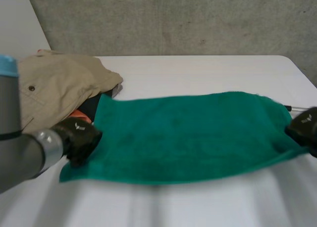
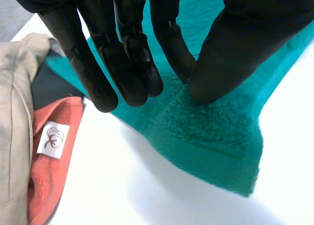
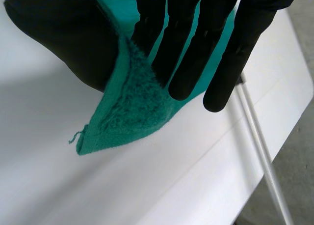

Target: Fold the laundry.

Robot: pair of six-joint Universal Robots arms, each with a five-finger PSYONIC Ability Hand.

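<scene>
- So far you have no fold made: the green towel (image 1: 188, 138) lies spread in a single layer across the middle of the white table (image 1: 208, 71), its long side running from one arm to the other.
- Your left hand (image 1: 79, 138) is at the towel's near corner on its own side. In the left wrist view the thumb and one finger pinch a small ridge of the pile just in from that corner, and the other fingers are straight above the cloth. The corner itself hangs clear of the table.
- Your right hand (image 3: 189, 48) grips the opposite near corner between thumb and fingers. In its wrist view that corner hangs clear of the table, so this end is raised like the other.
- Judged from that, you are at the very start of the first fold. Both near corners are held, and they have yet to be carried over to the far edge. A further fold would probably follow.
- Beyond this towel a heap waits at the far left of the table. A beige garment (image 1: 54, 83) lies on top, with a dark piece (image 2: 51, 87) and an orange cloth (image 2: 54, 161) bearing a white label beneath it. The towel's far left corner lies against the dark piece.
- Count the whole job as barely begun.
</scene>
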